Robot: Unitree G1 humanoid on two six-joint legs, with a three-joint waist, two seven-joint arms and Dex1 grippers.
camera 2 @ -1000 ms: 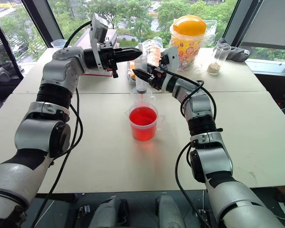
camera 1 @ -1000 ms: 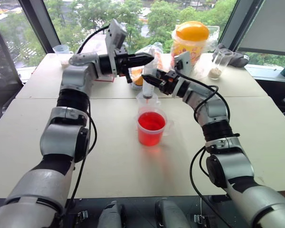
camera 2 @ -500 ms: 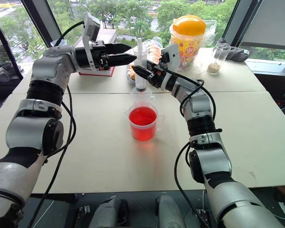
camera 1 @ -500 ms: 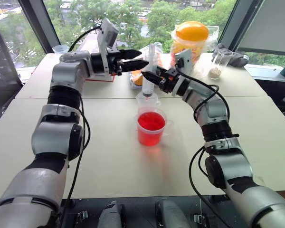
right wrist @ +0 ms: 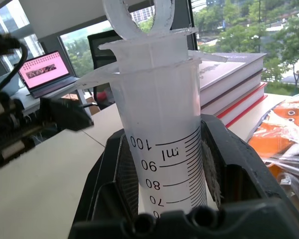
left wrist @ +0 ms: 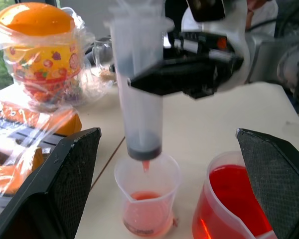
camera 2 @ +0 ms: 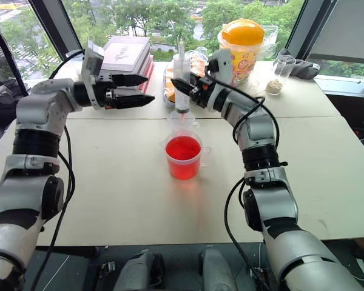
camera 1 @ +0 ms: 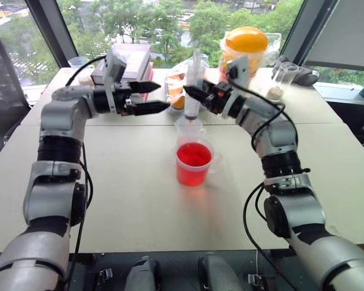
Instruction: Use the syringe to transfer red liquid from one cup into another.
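From the head views, the right gripper (camera 2: 183, 90) clamped the syringe (camera 2: 182, 82) upright over the smaller cup (camera 2: 182, 123), just behind the red cup (camera 2: 183, 157), while the left gripper (camera 2: 147, 89) stood spread wide and empty beside it. In the left wrist view the plunger seal sat at the barrel's bottom and a little red liquid (left wrist: 146, 215) lay in that cup, so 1 load looked delivered. The right wrist view showed the barrel pinched between both pads (right wrist: 215, 174); the red cup looked nearly full, but I judged no more draws remained.

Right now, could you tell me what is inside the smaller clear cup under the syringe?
The smaller clear cup holds shallow red liquid; the syringe tip hangs above it.
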